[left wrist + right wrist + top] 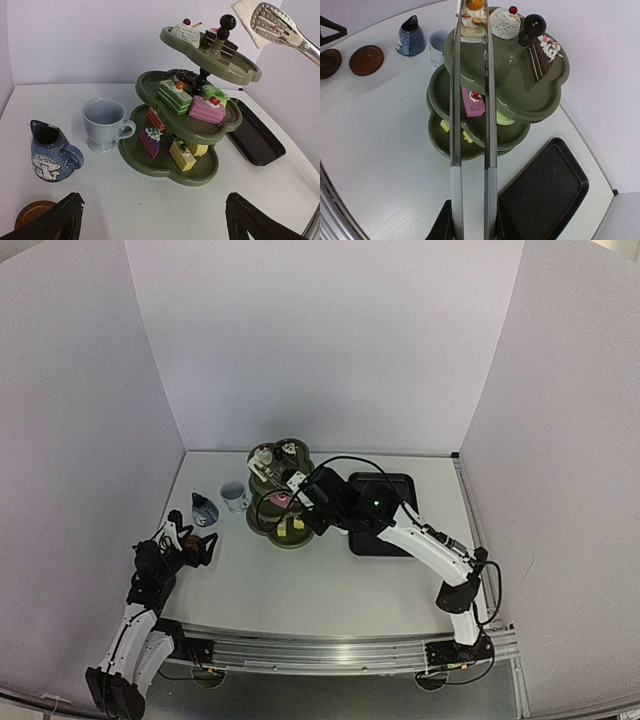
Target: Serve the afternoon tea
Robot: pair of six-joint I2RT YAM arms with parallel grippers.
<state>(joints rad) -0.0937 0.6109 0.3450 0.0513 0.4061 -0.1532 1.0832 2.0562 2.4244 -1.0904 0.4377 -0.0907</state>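
The dark green three-tier stand [290, 532] holds small colourful cakes on all tiers; it also shows in the left wrist view [170, 162] and the right wrist view [547, 75]. My right gripper [470, 225] is shut on metal tongs [455, 100], whose tips pinch a small white cake with an orange top [472, 20] over the top tier. The white cup [103, 122] and the small blue pitcher [50, 150] stand left of the stand. Two brown coasters [366, 60] lie further left. My left gripper [152, 225] is open and empty, low over the table near one coaster [32, 212].
The black rectangular tray [380, 515] lies right of the stand, empty, under my right arm; it also shows in the right wrist view [545, 190]. White walls close in the table at the back and both sides.
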